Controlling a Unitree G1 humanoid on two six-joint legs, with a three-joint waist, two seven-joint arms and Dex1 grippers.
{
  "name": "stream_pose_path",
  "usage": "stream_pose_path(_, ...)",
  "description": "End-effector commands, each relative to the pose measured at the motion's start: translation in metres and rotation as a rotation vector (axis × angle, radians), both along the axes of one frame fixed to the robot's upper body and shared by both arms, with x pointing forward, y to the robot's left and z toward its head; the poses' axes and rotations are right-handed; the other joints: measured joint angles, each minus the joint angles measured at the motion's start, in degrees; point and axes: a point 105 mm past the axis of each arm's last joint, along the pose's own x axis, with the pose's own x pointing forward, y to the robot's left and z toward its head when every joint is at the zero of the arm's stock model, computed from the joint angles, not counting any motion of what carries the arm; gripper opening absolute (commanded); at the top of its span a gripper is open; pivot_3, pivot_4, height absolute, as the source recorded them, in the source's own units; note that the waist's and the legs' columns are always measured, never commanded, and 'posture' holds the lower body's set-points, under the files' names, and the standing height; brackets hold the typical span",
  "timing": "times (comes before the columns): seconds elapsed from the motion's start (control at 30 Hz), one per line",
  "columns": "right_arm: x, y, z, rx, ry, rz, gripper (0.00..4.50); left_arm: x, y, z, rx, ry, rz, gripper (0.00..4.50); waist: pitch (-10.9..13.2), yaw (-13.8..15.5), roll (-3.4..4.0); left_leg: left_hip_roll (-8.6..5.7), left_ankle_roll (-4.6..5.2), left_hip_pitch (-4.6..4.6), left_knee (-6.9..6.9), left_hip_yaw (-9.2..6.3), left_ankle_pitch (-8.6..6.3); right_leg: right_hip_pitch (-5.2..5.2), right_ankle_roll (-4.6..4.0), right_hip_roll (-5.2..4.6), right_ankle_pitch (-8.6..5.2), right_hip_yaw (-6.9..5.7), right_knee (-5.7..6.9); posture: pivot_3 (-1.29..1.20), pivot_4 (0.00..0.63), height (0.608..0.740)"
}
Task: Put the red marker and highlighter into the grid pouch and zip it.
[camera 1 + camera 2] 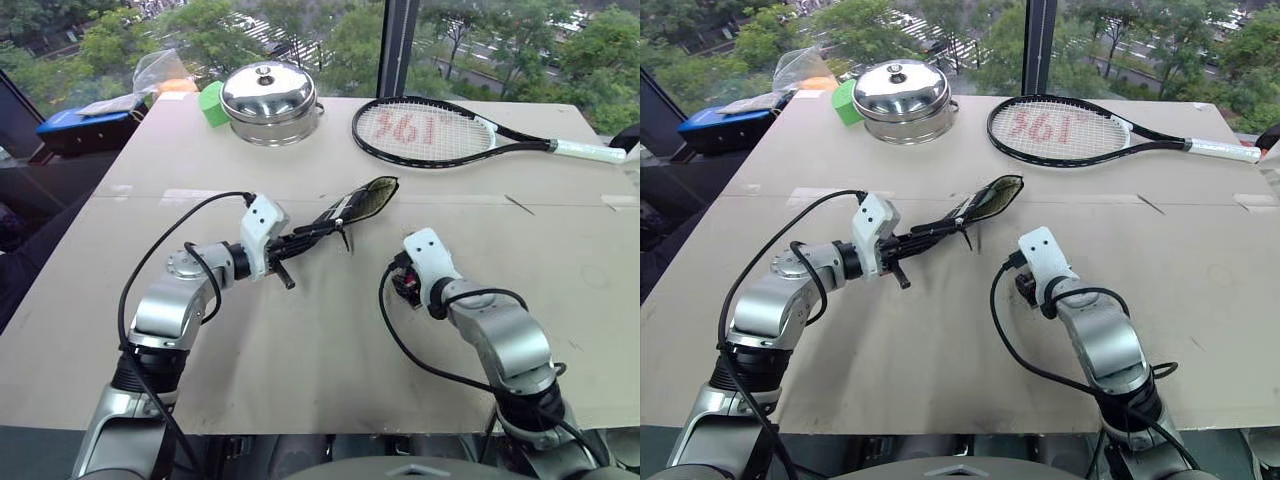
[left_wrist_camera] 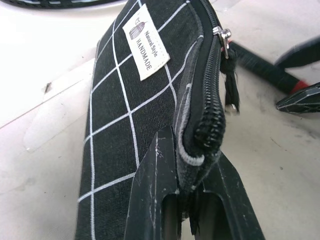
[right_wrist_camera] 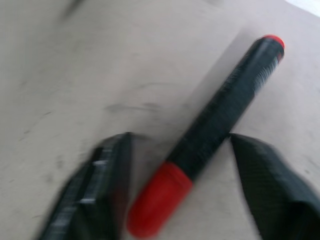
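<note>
Spreading pale and scuffed below a window onto green trees, the counter [image 1: 300, 340] carries a steel pot [image 1: 269, 102], a green block [image 1: 210, 103] beside it and a racket [image 1: 440, 133] at the far side (a blue case [image 1: 85, 128] sits off its left edge). The left pincer [image 2: 192, 200] is clenched on the end of the pouch [image 2: 135, 115], black with white grid lines, a small white label and its zip partly undone, held up off the counter. The right pincer [image 3: 175, 190] stands released, straddling the marker [image 3: 210, 135], black-barrelled and red-capped, lying flat between its fingers [image 3: 90, 195].
</note>
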Motion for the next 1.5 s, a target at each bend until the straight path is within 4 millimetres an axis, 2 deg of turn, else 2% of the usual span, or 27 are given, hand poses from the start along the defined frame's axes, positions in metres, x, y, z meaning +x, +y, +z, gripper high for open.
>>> stream_pose_path(0.03, -0.001, -0.032, -0.009, -0.082, 0.003, -0.096, 1.44, -0.004, -0.01, 0.015, -0.017, -0.052, -0.05, 0.0, 0.0, 0.27, -0.01, 0.0, 0.01, 0.0, 0.01, -0.02, -0.01, 0.01, 0.0, -0.03, 0.0, -0.02, 0.0, 0.0, 0.15, 0.74)
stream_pose_path(0.07, -0.002, -0.034, -0.006, -0.075, -0.01, -0.083, 0.97, -0.005, -0.011, 0.015, -0.016, -0.052, -0.059, 0.0, 0.0, 0.43, -0.01, 0.0, 0.05, -0.01, 0.02, -0.06, -0.02, 0.02, -0.01, -0.08, -0.01, -0.05, 0.0, 0.0, 0.15, 0.74)
stream_pose_path(0.13, -0.007, -0.042, 0.005, -0.084, -0.052, -0.023, 0.35, -0.007, -0.013, 0.013, -0.013, -0.05, -0.079, 0.0, -0.01, 0.62, -0.03, -0.04, 0.22, -0.01, 0.05, -0.07, -0.11, 0.04, -0.2, -0.22, -0.12, -0.08, -0.02, 0.0, 0.15, 0.74)
stream_pose_path(0.27, -0.017, -0.058, 0.041, -0.233, -0.191, 0.188, 0.3, -0.01, -0.017, 0.009, 0.013, -0.056, -0.123, 0.0, 0.08, 0.29, 0.08, -0.12, 0.26, -0.1, 0.1, 0.06, -0.14, 0.05, -0.2, -0.34, -0.14, 0.02, -0.15, 0.0, 0.15, 0.74)
stream_pose_path(0.37, -0.021, -0.061, 0.069, -0.342, -0.267, 0.333, 0.3, -0.01, -0.02, 0.007, 0.022, -0.063, -0.146, 0.0, 0.13, -0.33, 0.15, -0.1, 0.38, -0.08, 0.05, 0.13, -0.21, 0.0, -0.13, -0.29, -0.15, 0.06, -0.16, 0.0, 0.15, 0.74)
stream_pose_path(0.57, -0.008, -0.058, 0.093, -0.475, -0.352, 0.471, 0.3, -0.015, -0.031, 0.005, 0.041, -0.082, -0.214, 0.0, 0.11, -0.94, 0.1, 0.16, 0.46, 0.03, -0.07, -0.09, -0.27, -0.02, 0.03, 0.26, -0.04, 0.0, -0.1, 0.0, 0.15, 0.74)
stream_pose_path(0.83, 0.009, -0.039, 0.092, -0.607, -0.406, 0.686, 0.3, -0.022, -0.039, 0.004, 0.071, -0.122, -0.277, 0.0, 0.11, -0.92, 0.1, 0.1, 0.46, -0.03, 0.01, 0.09, -0.27, -0.03, -0.13, -0.03, -0.14, 0.11, -0.15, 0.0, 0.15, 0.74)
stream_pose_path(1.0, 0.036, -0.019, 0.085, -0.771, -0.498, 0.848, 0.3, -0.028, -0.047, 0.003, 0.087, -0.16, -0.335, 0.0, 0.12, -1.16, 0.1, 0.03, 0.46, -0.02, 0.05, 0.19, -0.26, -0.03, -0.15, -0.06, -0.15, 0.17, -0.17, 0.0, 0.15, 0.74)
stream_pose_path(1.1, 0.047, -0.005, 0.084, -0.797, -0.53, 0.934, 0.3, -0.029, -0.05, 0.003, 0.095, -0.177, -0.354, 0.0, 0.12, -1.28, 0.11, 0.01, 0.23, -0.01, 0.05, 0.18, -0.13, -0.04, -0.03, 0.0, -0.08, 0.16, -0.13, 0.0, 0.15, 0.74)
stream_pose_path(1.13, 0.047, -0.003, 0.083, -0.798, -0.532, 0.957, 1.34, -0.029, -0.051, 0.003, 0.094, -0.178, -0.355, 0.0, 0.13, -1.16, 0.12, 0.01, 0.21, -0.01, 0.04, 0.18, -0.12, -0.04, 0.06, 0.03, -0.03, 0.15, -0.13, 0.0, 0.15, 0.74)
stream_pose_path(1.17, 0.048, -0.003, 0.082, -0.799, -0.533, 0.973, 1.82, -0.029, -0.052, 0.002, 0.092, -0.177, -0.354, 0.0, 0.13, -1.04, 0.12, 0.02, 0.19, -0.03, 0.03, 0.17, -0.11, -0.04, 0.06, 0.03, -0.03, 0.13, -0.12, 0.0, 0.15, 0.74)
stream_pose_path(1.2, 0.047, -0.005, 0.083, -0.796, -0.533, 0.977, 2.08, -0.028, -0.052, 0.002, 0.089, -0.175, -0.351, 0.0, 0.12, -0.81, 0.11, 0.03, 0.19, -0.03, 0.03, 0.16, -0.11, -0.04, 0.06, 0.03, -0.03, 0.11, -0.12, 0.0, 0.15, 0.74)
stream_pose_path(1.23, 0.045, -0.007, 0.088, -0.761, -0.536, 0.957, 2.74, -0.027, -0.052, 0.002, 0.08, -0.17, -0.339, 0.0, 0.13, -0.74, 0.12, 0.03, 0.18, -0.04, 0.02, 0.16, -0.11, -0.03, 0.07, 0.02, -0.03, 0.1, -0.13, 0.0, 0.15, 0.74)
stream_pose_path(1.3, 0.035, -0.022, 0.105, -0.617, -0.487, 0.863, 3.5, -0.024, -0.053, 0.002, 0.06, -0.16, -0.312, 0.0, 0.13, -0.19, 0.12, 0.03, 0.18, -0.08, 0.02, 0.17, -0.11, -0.04, 0.07, 0.0, -0.02, 0.1, -0.15, 0.0, 0.15, 0.74)
stream_pose_path(1.4, 0.012, -0.038, 0.127, -0.265, -0.353, 0.687, 3.5, -0.02, -0.054, 0.003, 0.026, -0.142, -0.281, 0.0, 0.13, 0.29, 0.11, 0.07, 0.2, -0.13, 0.06, 0.13, -0.12, -0.02, 0.08, -0.08, -0.01, 0.07, -0.13, 0.0, 0.15, 0.74)
stream_pose_path(1.5, -0.023, -0.044, 0.13, 0.035, -0.188, 0.626, 3.5, -0.018, -0.056, 0.005, 0.007, -0.134, -0.269, 0.0, 0.11, 0.17, 0.09, 0.09, 0.42, -0.08, 0.09, 0.07, -0.24, 0.04, 0.06, -0.13, 0.0, 0.06, -0.09, 0.0, 0.15, 0.74)
